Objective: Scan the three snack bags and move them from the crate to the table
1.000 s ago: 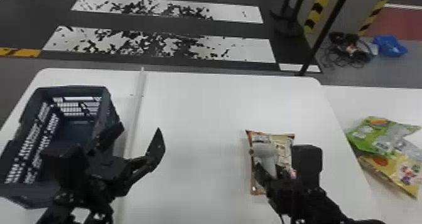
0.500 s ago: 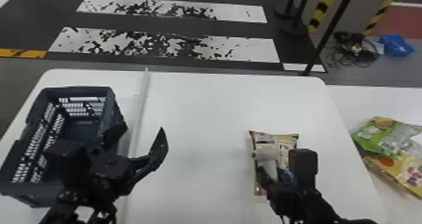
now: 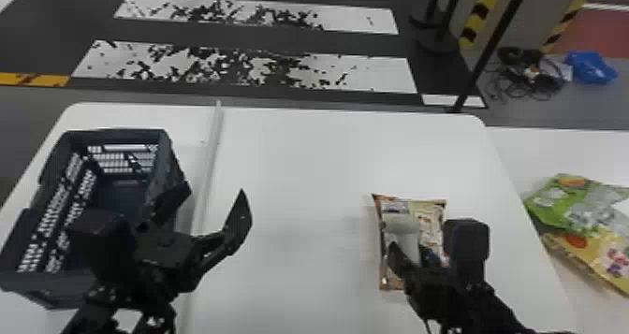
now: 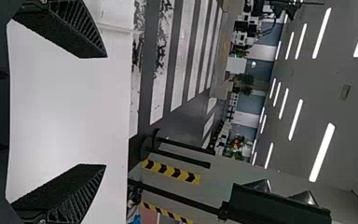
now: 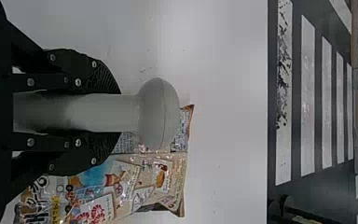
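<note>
Right gripper (image 5: 115, 113) clamps grey round-headed plastic scanner (image 5: 159, 112); left gripper (image 4: 106, 111) stands wide. Flat beige film snack bag (image 5: 121, 184) probably flexes: pinch mid-body.

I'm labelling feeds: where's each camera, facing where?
Head view: on the head, facing forward and down; white table, left gripper, right gripper.
Left wrist view: on that wrist, facing past open fingers across table and striped floor.
Right wrist view: on that wrist, facing the table past fingers gripping a grey round-headed scanner.
It and the head view share scanner and beige snack bag.
</note>
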`<move>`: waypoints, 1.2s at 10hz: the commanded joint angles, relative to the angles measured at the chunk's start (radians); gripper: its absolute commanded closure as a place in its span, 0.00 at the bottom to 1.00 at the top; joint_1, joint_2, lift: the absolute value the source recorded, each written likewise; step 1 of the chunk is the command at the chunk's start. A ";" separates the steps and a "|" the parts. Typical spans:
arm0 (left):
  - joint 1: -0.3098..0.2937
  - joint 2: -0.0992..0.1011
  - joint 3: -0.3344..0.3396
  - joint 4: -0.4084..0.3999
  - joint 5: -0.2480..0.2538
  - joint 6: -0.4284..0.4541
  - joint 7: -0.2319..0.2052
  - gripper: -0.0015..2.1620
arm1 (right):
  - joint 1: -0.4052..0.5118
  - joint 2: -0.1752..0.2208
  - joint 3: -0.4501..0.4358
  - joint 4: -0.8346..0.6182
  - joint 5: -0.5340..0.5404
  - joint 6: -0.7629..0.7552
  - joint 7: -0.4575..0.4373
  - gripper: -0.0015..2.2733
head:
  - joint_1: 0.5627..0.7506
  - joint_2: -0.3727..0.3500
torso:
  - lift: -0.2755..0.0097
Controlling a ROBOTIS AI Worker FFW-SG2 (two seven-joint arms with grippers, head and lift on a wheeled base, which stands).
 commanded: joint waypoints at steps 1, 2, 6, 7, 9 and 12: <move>0.000 -0.002 -0.003 -0.004 0.000 0.002 0.000 0.01 | 0.027 -0.002 -0.052 -0.083 -0.050 0.013 0.012 0.90 | 0.70 0.41 | 0.75; 0.000 -0.002 -0.007 -0.007 -0.002 0.002 0.000 0.01 | 0.030 -0.004 -0.117 -0.114 -0.088 0.029 0.028 0.90 | 0.70 0.39 | 0.75; 0.012 -0.001 -0.008 -0.036 -0.029 0.026 0.012 0.01 | -0.082 -0.056 -0.385 0.090 -0.200 -0.094 0.173 0.90 | 0.70 0.21 | 0.75; 0.017 -0.001 -0.010 -0.044 -0.035 0.033 0.015 0.01 | -0.117 -0.076 -0.422 0.176 -0.210 -0.137 0.199 0.90 | 0.70 0.15 | 0.75; 0.028 -0.001 -0.016 -0.061 -0.058 0.054 0.021 0.01 | -0.191 -0.148 -0.471 0.400 -0.223 -0.303 0.279 0.90 | 0.70 0.03 | 0.75; 0.049 -0.001 -0.002 -0.070 -0.064 0.054 0.023 0.01 | -0.296 -0.209 -0.477 0.713 -0.210 -0.481 0.348 0.90 | 0.70 0.03 | 0.75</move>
